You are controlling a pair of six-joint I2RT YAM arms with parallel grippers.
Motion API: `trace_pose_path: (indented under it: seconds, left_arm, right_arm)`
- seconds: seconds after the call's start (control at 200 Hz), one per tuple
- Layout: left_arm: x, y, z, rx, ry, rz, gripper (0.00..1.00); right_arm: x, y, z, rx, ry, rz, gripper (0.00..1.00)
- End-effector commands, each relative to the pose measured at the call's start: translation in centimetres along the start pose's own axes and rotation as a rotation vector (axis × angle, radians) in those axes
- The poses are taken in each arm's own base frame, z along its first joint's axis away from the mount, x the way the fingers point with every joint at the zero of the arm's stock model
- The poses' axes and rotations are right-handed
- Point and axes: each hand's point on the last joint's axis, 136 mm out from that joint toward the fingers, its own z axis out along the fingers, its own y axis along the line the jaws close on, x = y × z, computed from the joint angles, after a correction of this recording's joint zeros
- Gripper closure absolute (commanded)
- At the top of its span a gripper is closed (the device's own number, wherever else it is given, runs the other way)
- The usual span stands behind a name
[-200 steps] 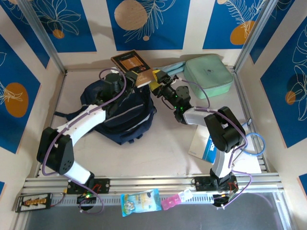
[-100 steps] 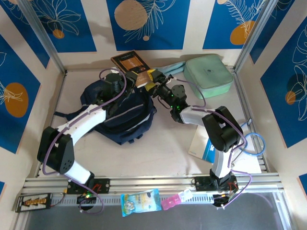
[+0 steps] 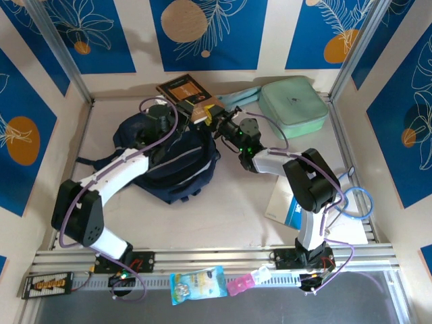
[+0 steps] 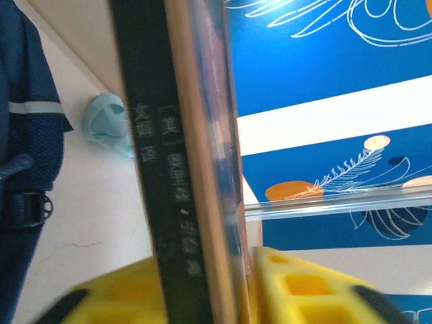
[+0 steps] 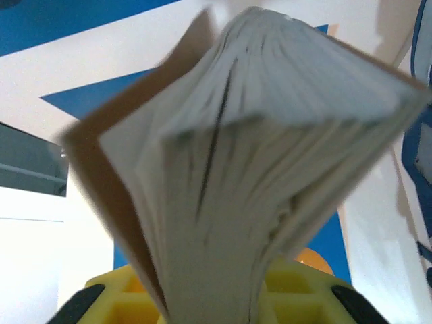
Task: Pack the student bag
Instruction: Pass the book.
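Where the table [image 3: 229,209] meets its near rail, a pale blue packet [image 3: 197,283] and a small pink one [image 3: 241,283] lie nearer than the student bag [image 3: 172,162] and to its right. A white and blue booklet [image 3: 287,208] lies flat on the table well to the right of the bag, with a blue cable loop [image 3: 358,201] further right.

The bag, dark navy, lies slumped left of the table's middle, its straps trailing off to the left and its pale stripe facing up. The left arm stretches across the top of it.

Just beyond the bag's far right corner, both grippers meet at a brown book [image 3: 183,91], which is held up off the table and tilted. The left gripper [image 4: 202,293] has the book's dark spine standing between its yellow fingers [image 4: 304,290]; both pads sit close against it, but I cannot tell whether they press. The right gripper [image 5: 209,300] pinches the book's page edge, the leaves fanning out above its jaws.

Farther right of the bag, against the back wall, sits a mint green zip case [image 3: 293,104].
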Motion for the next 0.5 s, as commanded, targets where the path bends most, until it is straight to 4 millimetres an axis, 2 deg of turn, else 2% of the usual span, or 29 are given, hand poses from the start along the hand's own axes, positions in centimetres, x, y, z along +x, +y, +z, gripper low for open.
trace_pose_path:
  seconds: [0.0,0.14,0.255,0.39,0.495]
  left_arm:
    - [-1.3,-0.2,-1.9,-0.006,-0.052,0.068,0.56]
    - [-1.0,2.8,-3.8,-0.150,-0.018,0.235,0.40]
    - [-0.8,5.1,-5.8,-0.266,0.032,0.448,0.25]
    - [0.9,5.7,-7.3,-0.272,0.178,0.715,0.04]
    - [2.8,5.9,-7.8,-0.241,0.338,0.900,0.00]
  right_arm:
    - [-1.2,2.3,-0.9,-0.037,-0.031,-0.071,0.85]
    - [-1.7,2.7,-2.7,0.015,-0.038,-0.161,0.86]
    - [-2.6,2.0,-5.0,0.104,-0.053,-0.248,0.86]
    - [-3.9,1.7,-8.5,0.199,-0.090,-0.346,0.86]
    - [-4.9,1.6,-11.1,0.271,-0.129,-0.398,0.86]
